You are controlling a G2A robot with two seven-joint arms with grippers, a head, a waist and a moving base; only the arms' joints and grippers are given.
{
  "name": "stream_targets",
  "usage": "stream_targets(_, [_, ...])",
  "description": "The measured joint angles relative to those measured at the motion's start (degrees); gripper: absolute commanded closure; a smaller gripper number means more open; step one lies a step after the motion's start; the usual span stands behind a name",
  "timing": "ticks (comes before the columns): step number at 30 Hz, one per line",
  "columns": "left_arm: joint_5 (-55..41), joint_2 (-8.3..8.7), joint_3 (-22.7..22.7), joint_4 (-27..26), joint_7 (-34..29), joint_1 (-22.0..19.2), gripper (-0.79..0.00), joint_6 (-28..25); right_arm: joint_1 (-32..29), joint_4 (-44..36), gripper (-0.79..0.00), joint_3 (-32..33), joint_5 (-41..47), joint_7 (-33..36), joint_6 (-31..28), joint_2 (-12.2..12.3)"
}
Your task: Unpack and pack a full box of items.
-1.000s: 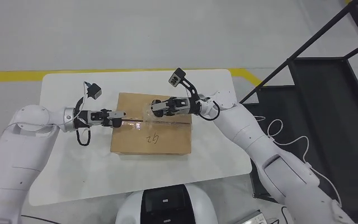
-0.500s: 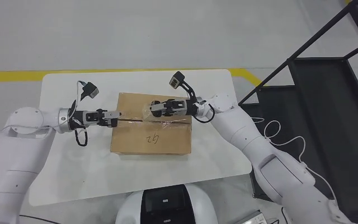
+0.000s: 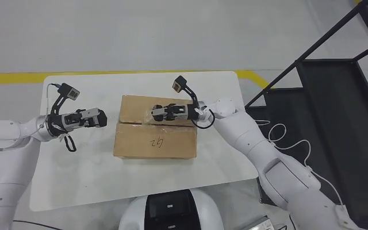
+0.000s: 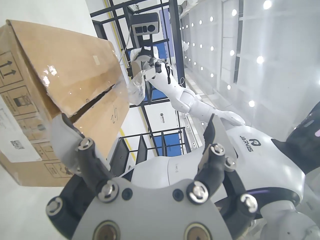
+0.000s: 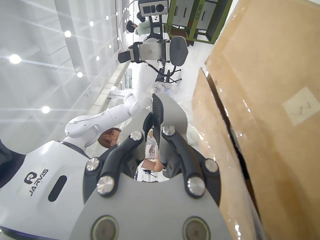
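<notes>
Having withdrawn from the box seam, the left gripper is now hovering near the worktop's left edge, fingers spread, carrying nothing. The right gripper is staying over the seam, fingers pressed together, apparently pinching a crumpled wad of clear tape. The brown cardboard box is sitting at the worktop centre, its flaps lying flat with a narrow gap and glossy tape along the seam.
</notes>
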Motion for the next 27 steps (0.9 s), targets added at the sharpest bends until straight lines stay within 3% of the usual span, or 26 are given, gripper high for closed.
stream_targets(19, [0.09,0.33,-1.86,0.02,-0.72,1.50,-0.785,0.41,0.01,-0.67,0.000,-3.81,-14.78,-14.07,-0.82,-2.76])
stream_targets(27, [0.41,0.23,-1.66,-0.71,-0.43,1.78,-0.785,0.36,-0.93,-3.16,0.000,-3.04,-17.45,-15.42,-1.70,-2.77])
